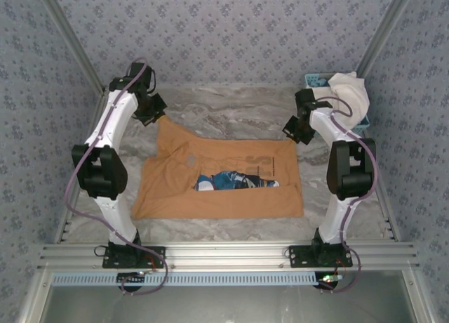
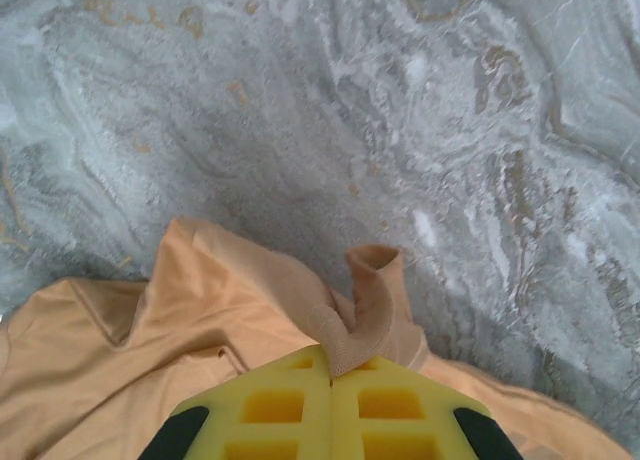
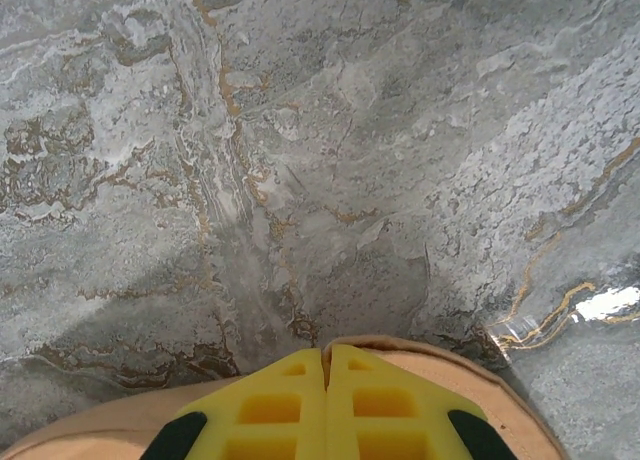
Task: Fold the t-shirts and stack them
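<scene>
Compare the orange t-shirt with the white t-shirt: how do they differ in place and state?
The orange t-shirt lies spread on the table; the white t-shirt is bunched on the blue basket. The orange one carries a blue print; the white one looks plain. The left gripper pinches the orange one's edge; nothing holds the white one. Neither is fully folded yet.

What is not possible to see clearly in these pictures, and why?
Blue print on the tan-orange cloth t-shirt: top view, a cloth fold covers part.
White cloth t-shirt: top view, bunched on the light-blue plastic basket, shape unclear.
Right hand: right wrist view, yellow fingers hide whether cloth is pinched.
</scene>
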Action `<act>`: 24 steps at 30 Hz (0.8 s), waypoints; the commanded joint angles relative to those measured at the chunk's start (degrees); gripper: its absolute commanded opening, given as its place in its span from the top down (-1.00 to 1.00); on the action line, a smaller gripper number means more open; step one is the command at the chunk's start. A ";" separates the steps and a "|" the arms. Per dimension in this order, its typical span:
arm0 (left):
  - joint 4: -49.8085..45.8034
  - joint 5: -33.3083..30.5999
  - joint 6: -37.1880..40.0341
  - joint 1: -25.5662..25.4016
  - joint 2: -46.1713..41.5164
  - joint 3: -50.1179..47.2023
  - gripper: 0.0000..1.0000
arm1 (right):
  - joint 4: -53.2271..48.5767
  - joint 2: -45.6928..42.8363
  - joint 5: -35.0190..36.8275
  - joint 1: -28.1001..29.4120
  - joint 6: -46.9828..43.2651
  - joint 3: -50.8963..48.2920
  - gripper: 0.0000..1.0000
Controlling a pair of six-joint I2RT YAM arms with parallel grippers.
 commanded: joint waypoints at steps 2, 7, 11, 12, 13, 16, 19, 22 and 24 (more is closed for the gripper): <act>-6.63 -0.66 1.42 0.08 -6.89 -4.63 1.00 | -0.57 -4.83 -1.32 -0.59 -0.13 -4.40 1.00; -11.21 -0.42 1.88 -0.78 -14.36 -12.77 1.00 | -0.54 -10.44 -0.94 -0.50 -0.06 -10.45 1.00; -14.42 0.30 1.08 -1.88 -20.56 -19.69 1.00 | -0.82 -15.58 0.29 -0.33 -0.19 -15.33 1.00; -14.61 1.00 0.47 -2.26 -22.04 -21.63 1.00 | -0.98 -16.55 0.34 -0.33 -0.18 -17.57 1.00; -14.74 1.70 -0.42 -2.69 -23.83 -24.07 1.00 | -0.96 -17.82 0.28 -0.24 -0.20 -19.17 1.00; -14.94 1.94 -2.80 -4.32 -28.37 -30.67 1.00 | -0.96 -20.81 -0.58 -0.15 0.07 -23.74 1.00; -14.43 1.38 -4.77 -4.75 -32.46 -37.46 1.00 | -0.63 -23.73 -1.05 0.19 0.74 -28.80 1.00; -13.13 1.38 -6.51 -5.00 -35.53 -42.83 1.00 | 0.56 -25.69 -1.32 0.28 1.16 -33.15 1.00; -12.82 1.37 -6.89 -5.18 -36.54 -45.44 1.00 | 1.14 -25.82 -1.53 0.31 1.06 -34.61 1.00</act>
